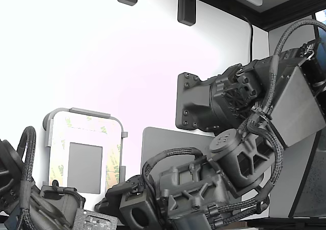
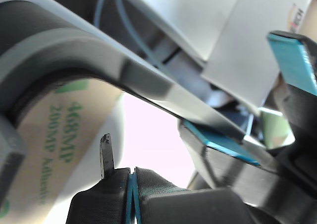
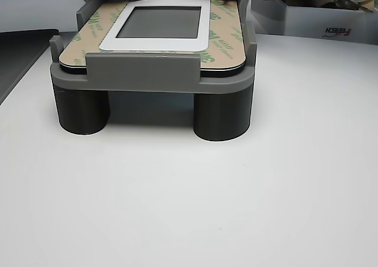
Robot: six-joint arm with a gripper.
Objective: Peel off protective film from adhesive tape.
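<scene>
White tabletop (image 3: 236, 208) fills the other view, bare and broad in front of one grey fixture (image 3: 150, 72) that stands on two dark round legs (image 3: 221, 116). One panel lies in the fixture, its protective film (image 3: 82, 42), tan with green print, forming a border around one grey centre rectangle (image 3: 162, 22) set in a light inner frame (image 3: 155, 44). The film is the liner of adhesive tape and can be seen in every view. Low walls rim the fixture on its near edge and both sides; the far edge is crowded by dark shapes that are cut off and hard to identify.

The exterior view shows the same fixture (image 1: 84, 113) at its left, with the film (image 1: 60, 148) bordering the grey rectangle, and one dark-grey mat (image 1: 158, 143) just to its right. Two arms show: one large arm (image 1: 239, 138) fills the exterior view's right, its cabled wrist low near the fixture's corner, and part of a second (image 1: 30, 199) is cut off at the lower left.

In the blurred wrist view, the gripper (image 2: 132, 184) sits close against the fixture's curved corner, beside film (image 2: 54, 149) printed "468MP 200MP Adhesive". Its dark fingers (image 2: 163, 184) meet on a thin blue line, jaws pressed together; whether film is caught between them cannot be told.
</scene>
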